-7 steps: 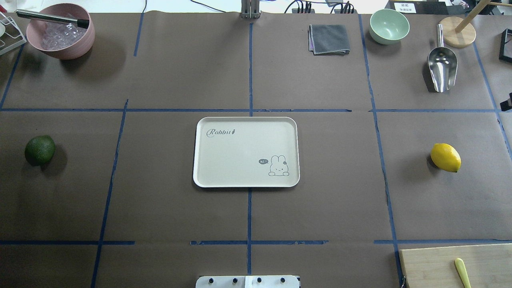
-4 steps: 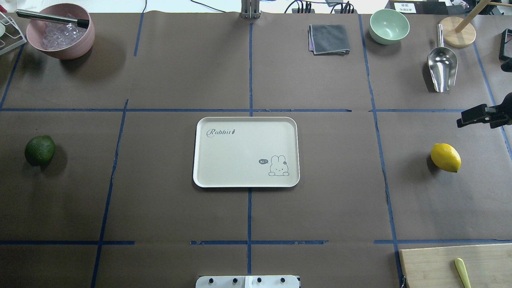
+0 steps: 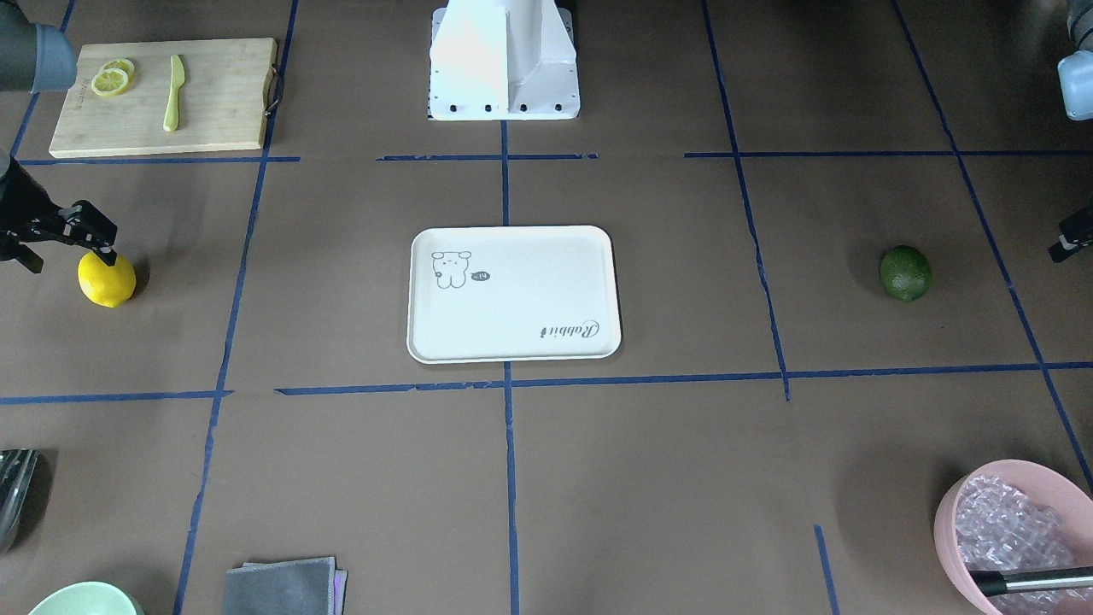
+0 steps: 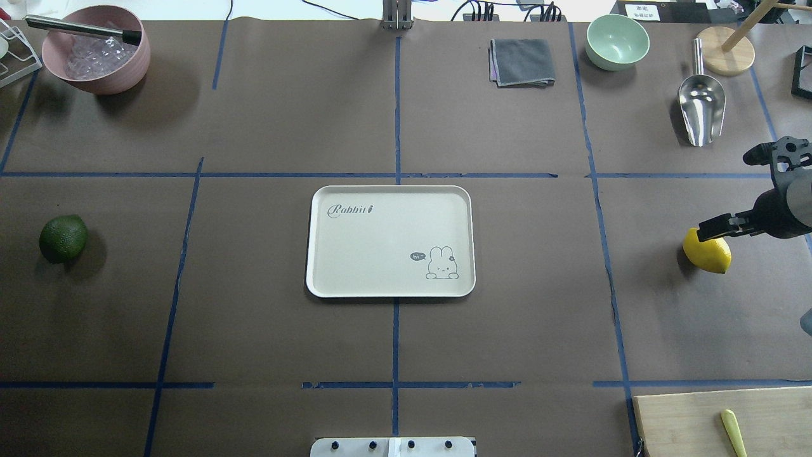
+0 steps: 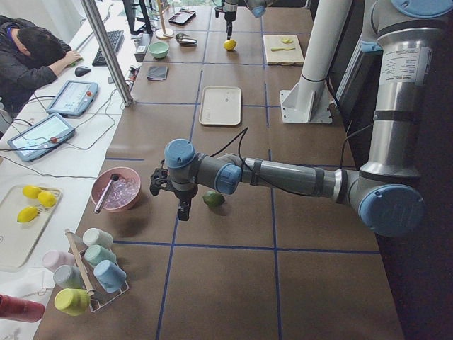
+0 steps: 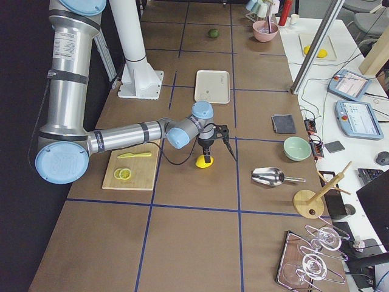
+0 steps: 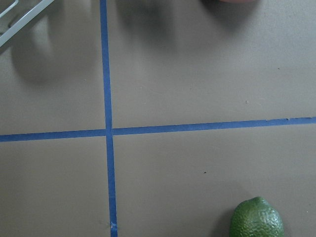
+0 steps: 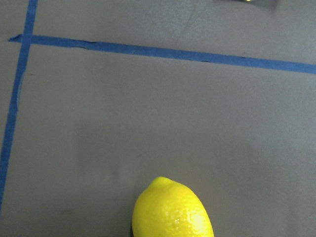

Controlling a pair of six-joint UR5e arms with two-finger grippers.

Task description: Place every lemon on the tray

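Note:
The yellow lemon [image 4: 709,254] lies on the table's right side; it also shows in the front view [image 3: 107,279] and the right wrist view [image 8: 173,210]. My right gripper [image 4: 728,193] hangs open just above it, one finger over its top. The dark green lemon [image 4: 63,238] lies at the far left and shows low right in the left wrist view [image 7: 256,218]. My left gripper [image 5: 170,198] hovers beside it, toward the table's end; I cannot tell whether it is open or shut. The cream tray [image 4: 380,241] sits empty in the middle.
A pink bowl [image 4: 95,54] with a tool stands at the back left. A grey cloth [image 4: 521,61], green bowl [image 4: 616,41], metal scoop [image 4: 701,108] and wooden stand [image 4: 726,54] are at the back right. A bamboo cutting board [image 4: 685,422] with a knife is at the front right.
My right gripper has come in from the right edge and moved toward me until it is over the yellow lemon. The lemons and tray have not moved.

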